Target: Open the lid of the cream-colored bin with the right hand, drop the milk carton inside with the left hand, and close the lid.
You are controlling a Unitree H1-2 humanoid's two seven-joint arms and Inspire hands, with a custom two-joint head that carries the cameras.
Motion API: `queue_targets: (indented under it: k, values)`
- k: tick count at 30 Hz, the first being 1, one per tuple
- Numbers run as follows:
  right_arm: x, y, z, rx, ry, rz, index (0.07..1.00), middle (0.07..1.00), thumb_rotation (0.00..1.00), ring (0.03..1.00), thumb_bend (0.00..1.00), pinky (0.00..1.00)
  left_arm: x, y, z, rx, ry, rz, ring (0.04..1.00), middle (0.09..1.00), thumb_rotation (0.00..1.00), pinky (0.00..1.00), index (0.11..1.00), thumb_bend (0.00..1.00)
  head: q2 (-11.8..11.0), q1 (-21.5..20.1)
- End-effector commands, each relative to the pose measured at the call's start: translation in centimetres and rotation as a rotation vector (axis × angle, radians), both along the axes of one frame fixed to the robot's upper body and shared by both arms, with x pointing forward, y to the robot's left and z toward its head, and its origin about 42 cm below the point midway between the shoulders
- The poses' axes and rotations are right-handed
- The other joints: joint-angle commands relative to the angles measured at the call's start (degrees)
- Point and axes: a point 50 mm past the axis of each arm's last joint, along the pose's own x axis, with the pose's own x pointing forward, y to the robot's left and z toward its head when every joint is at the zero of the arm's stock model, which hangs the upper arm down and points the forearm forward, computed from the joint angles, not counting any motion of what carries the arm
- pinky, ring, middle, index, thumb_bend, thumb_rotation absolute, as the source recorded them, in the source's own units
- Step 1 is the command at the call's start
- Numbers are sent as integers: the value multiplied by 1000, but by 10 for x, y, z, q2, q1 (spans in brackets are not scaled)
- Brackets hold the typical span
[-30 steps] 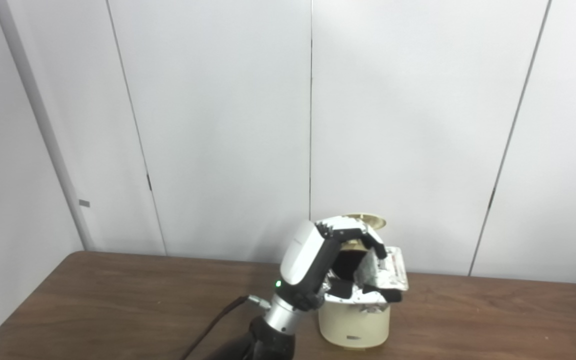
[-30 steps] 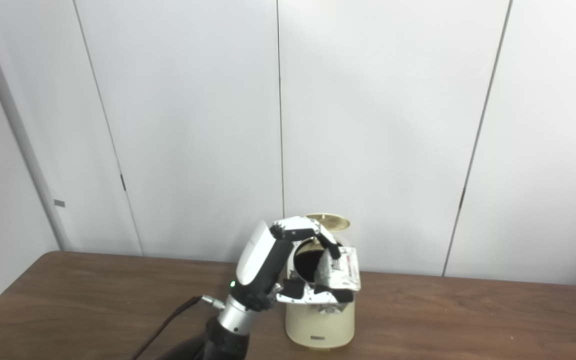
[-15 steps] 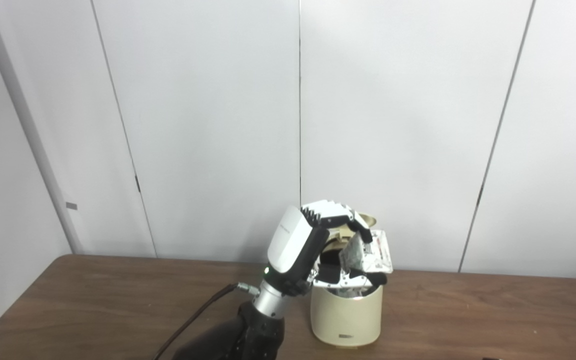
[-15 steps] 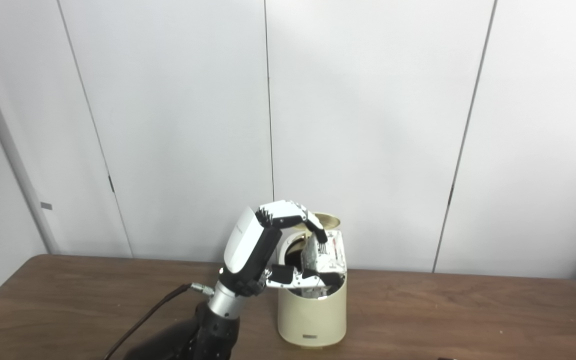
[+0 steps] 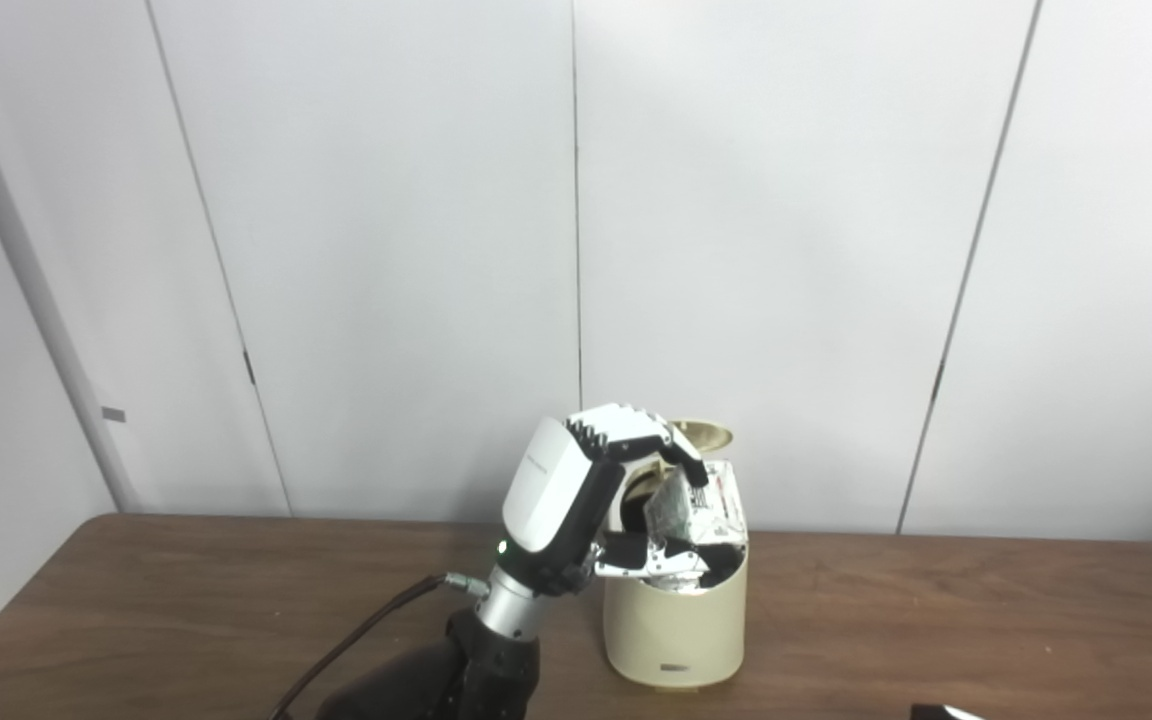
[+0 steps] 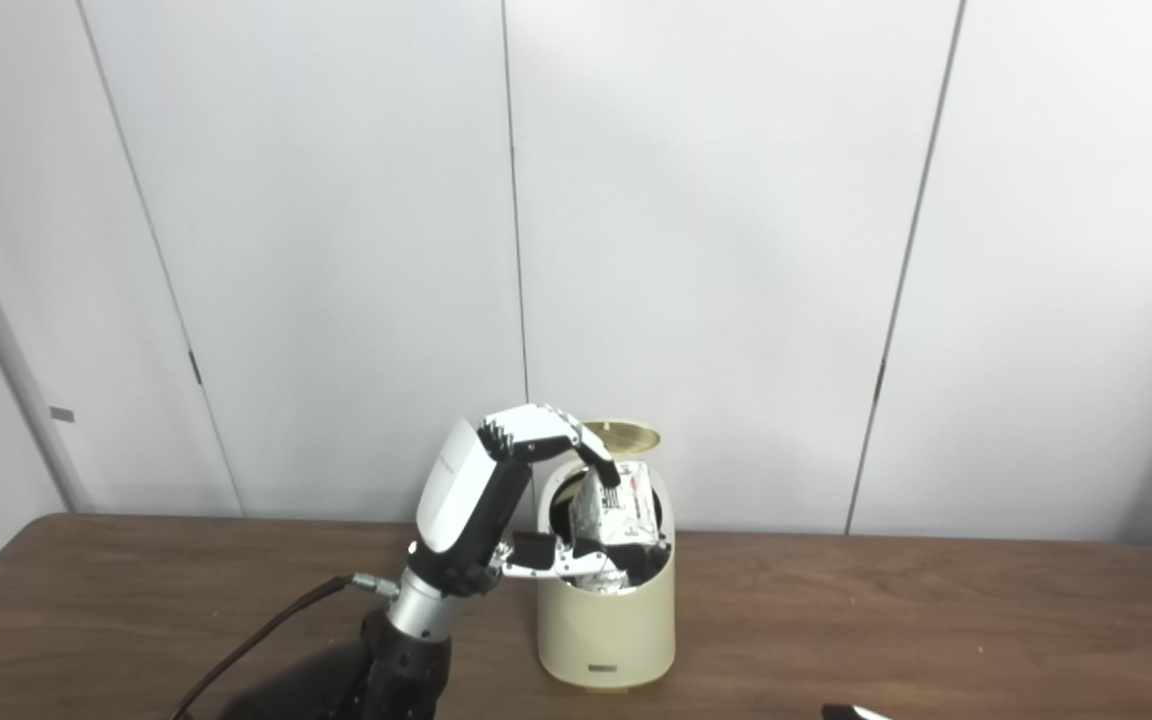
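Observation:
The cream-colored bin [image 5: 674,625] stands on the brown table [image 5: 136,600] with its round lid [image 5: 701,436] tipped up at the back. My left hand [image 5: 576,500] hovers over the bin's open mouth, shut on the crumpled white milk carton [image 5: 701,505], whose lower end dips into the opening. Fingers curl over the carton's top and the thumb sits beneath it. The same hand [image 6: 481,495] and carton [image 6: 621,505] appear in the right eye view. Only a dark tip of the right hand [image 5: 941,712] pokes in at the bottom edge.
White wall panels [image 5: 786,250] rise directly behind the table's far edge. A dark cable [image 5: 366,630] trails from the left wrist down toward the bottom edge. Bare wood lies to the left and right of the bin.
The camera has swung right, so the whole scene slid left. The carton has tilted more upright and sunk a little deeper into the bin's mouth. A bit of the right hand now shows at bottom right.

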Motion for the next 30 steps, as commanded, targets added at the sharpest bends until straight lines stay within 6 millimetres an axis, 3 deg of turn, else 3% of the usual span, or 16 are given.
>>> queue_targets:
  k: [1,18,30]
  values:
    - [-32,4,-6,25,28,-26,689,704,261,675,190,561,8,-3,31,-59,-82,-19,479,481,0,512,450,504,2,-3]
    - [-48,16,-6,24,32,-35,680,695,253,656,231,543,22,-7,30,-49,-79,4,497,471,0,520,444,502,9,-28]
    - [-55,22,-6,7,31,-36,678,692,175,643,235,514,31,-8,42,-33,-99,17,483,473,0,505,454,504,10,-35]
